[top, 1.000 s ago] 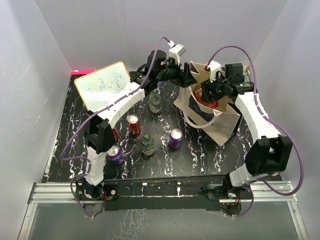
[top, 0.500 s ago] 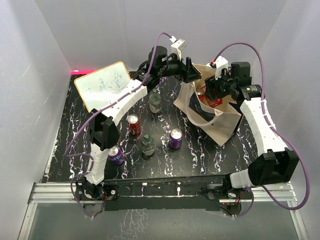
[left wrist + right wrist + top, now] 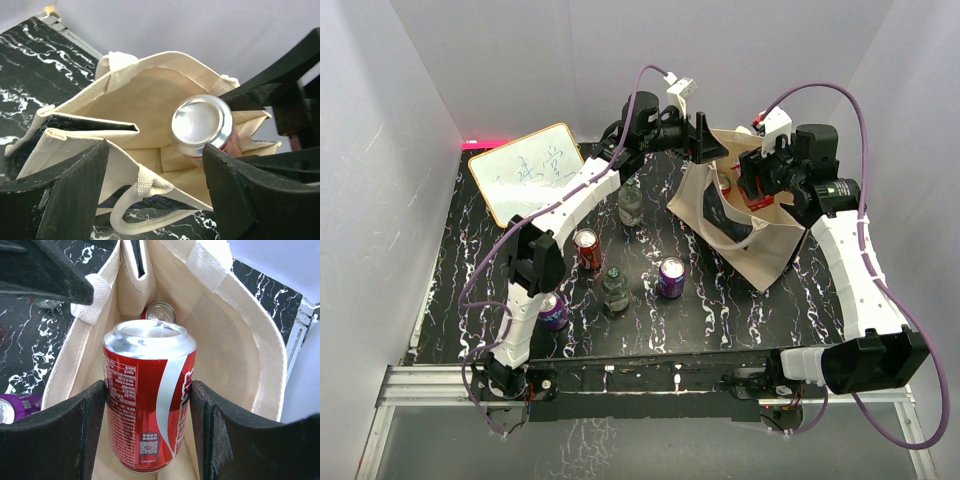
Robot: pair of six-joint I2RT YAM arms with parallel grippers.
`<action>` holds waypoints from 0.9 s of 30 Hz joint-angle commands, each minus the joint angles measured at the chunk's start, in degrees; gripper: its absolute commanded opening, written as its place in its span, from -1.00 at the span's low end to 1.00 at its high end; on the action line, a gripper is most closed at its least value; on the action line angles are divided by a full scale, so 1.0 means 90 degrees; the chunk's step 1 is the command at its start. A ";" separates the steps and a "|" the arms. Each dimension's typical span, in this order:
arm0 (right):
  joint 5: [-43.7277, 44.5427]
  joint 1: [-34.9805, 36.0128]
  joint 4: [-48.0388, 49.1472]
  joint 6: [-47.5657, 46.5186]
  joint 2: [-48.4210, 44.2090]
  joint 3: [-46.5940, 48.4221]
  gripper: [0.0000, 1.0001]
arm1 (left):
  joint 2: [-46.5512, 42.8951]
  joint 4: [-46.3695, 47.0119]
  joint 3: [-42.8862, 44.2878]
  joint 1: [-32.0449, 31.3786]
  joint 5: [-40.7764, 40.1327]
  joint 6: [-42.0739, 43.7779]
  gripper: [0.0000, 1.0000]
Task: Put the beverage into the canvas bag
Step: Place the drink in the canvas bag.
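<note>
The beige canvas bag [image 3: 760,245] stands at the back right with its mouth open. My right gripper [image 3: 147,390] is shut on an upside-down red cola can [image 3: 145,405], held in the bag's mouth [image 3: 245,340]. A second red can [image 3: 160,312] lies deep in the bag. My left gripper [image 3: 155,150] is at the bag's left rim [image 3: 145,95] with its jaws wide apart. The rim and a loop handle [image 3: 135,220] lie between its fingers, and the held can's silver base [image 3: 202,122] shows just beyond. In the top view, the left gripper [image 3: 705,140] and right gripper [image 3: 752,185] meet over the bag.
On the black marbled table stand a red can [image 3: 587,248], two purple cans [image 3: 672,277] [image 3: 550,310] and two clear bottles [image 3: 631,203] [image 3: 614,288]. A whiteboard [image 3: 525,170] lies at the back left. White walls close in on three sides.
My right arm has risen, lifting the red can in the bag's mouth. The left gripper has shifted slightly up and right at the rim.
</note>
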 commanded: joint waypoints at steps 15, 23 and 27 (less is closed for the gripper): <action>-0.0087 0.0001 0.1048 0.0113 -0.0544 0.0239 -0.85 | -0.2175 0.0029 -0.1400 -0.0249 -0.0737 0.0847 0.56; -0.0227 0.0014 0.0985 0.0185 -0.0666 0.0325 -0.84 | -0.1406 -0.0084 -0.0586 -0.0267 -0.0234 0.0141 0.60; -0.0327 0.0012 0.0962 0.0200 -0.0747 0.0345 -0.85 | -0.1100 0.0137 -0.0386 -0.0267 -0.0017 -0.0414 0.67</action>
